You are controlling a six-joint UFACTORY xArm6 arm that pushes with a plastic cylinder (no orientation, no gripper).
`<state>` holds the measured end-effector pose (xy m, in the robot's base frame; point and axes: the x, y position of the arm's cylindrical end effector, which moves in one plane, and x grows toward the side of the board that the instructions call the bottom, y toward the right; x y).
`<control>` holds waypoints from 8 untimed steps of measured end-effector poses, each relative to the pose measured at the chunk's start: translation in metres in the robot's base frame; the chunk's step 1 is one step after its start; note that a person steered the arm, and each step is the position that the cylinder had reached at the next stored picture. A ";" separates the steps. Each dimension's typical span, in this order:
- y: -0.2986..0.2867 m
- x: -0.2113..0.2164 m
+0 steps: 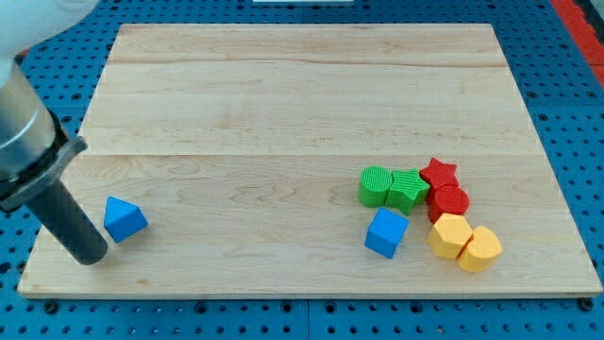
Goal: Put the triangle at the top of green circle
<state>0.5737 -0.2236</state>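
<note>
- Right now the blue triangle (124,218) lies near the wooden board's (302,94) lower left corner, far to the view's left of the green circle (375,186), with a long stretch of bare wood between them.
- My tip (92,255) rests just to the view's left of and slightly below the blue triangle, close beside it; I cannot tell whether they touch. No gripper exists on this rig, only the dark rod, so nothing is held.
- Relative to the green circle, the green star (407,189) touches its right side, the red star (439,174) sits further right and a little higher, the red cylinder (449,202) lies right and lower, the blue cube (386,232) sits just below, and the two yellow blocks (463,242) lie below and right.
- Risk, as I judge it: a push that is off the triangle's centre may spin it or let it slip off the rod, since its slanted faces give poor contact.
- A straight rightward shove would likely carry it into the green circle or blue cube, scattering the cluster and moving the target itself.
- The goal spot above the green circle is open wood, so an early upward course looks safer.
- Pushing from below-left near the board's edge leaves little room to reposition.
</note>
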 end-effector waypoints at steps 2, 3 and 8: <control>0.050 -0.021; -0.033 -0.021; 0.141 -0.107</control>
<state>0.4664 -0.0821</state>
